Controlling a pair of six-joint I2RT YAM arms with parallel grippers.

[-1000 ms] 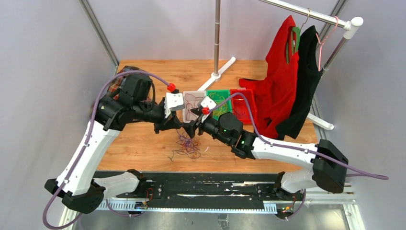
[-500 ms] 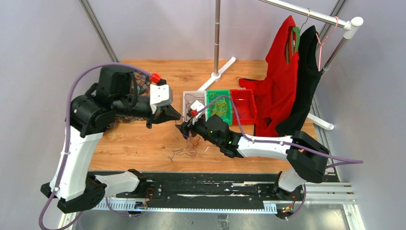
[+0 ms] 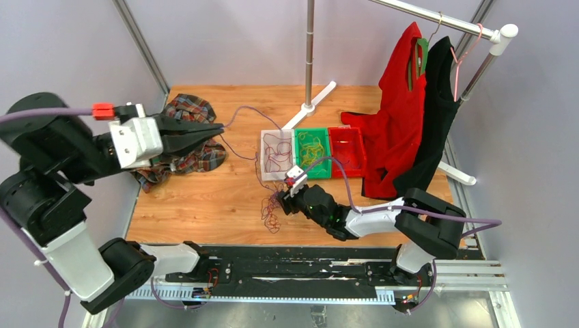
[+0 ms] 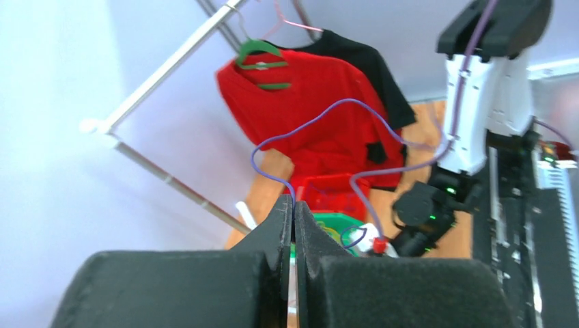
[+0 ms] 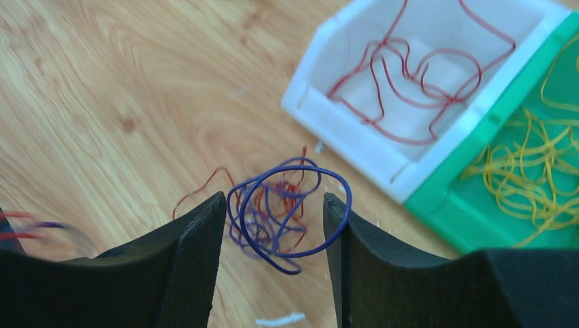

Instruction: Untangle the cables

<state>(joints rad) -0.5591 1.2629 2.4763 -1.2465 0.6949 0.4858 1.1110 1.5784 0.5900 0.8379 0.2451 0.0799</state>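
Left gripper (image 4: 294,205) pinched tight on purple cable (image 4: 339,101), held high. Right gripper (image 5: 273,201) apart around tangle (image 5: 263,225). If right grabs badly, whole tangle lifts or knot pulls tighter.

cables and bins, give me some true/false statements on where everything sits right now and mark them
1. The white bin holds dark red cables. True.
2. The yellow cables lie in the red bin. False: they are in the green bin.
3. The left gripper is shut on a thin purple cable. True.
4. The right gripper is clamped shut with nothing between its jaws. False: its jaws stand open, with a purple loop between them.
5. The plaid cloth hangs on the rack. False: it lies on the table, at its far left.
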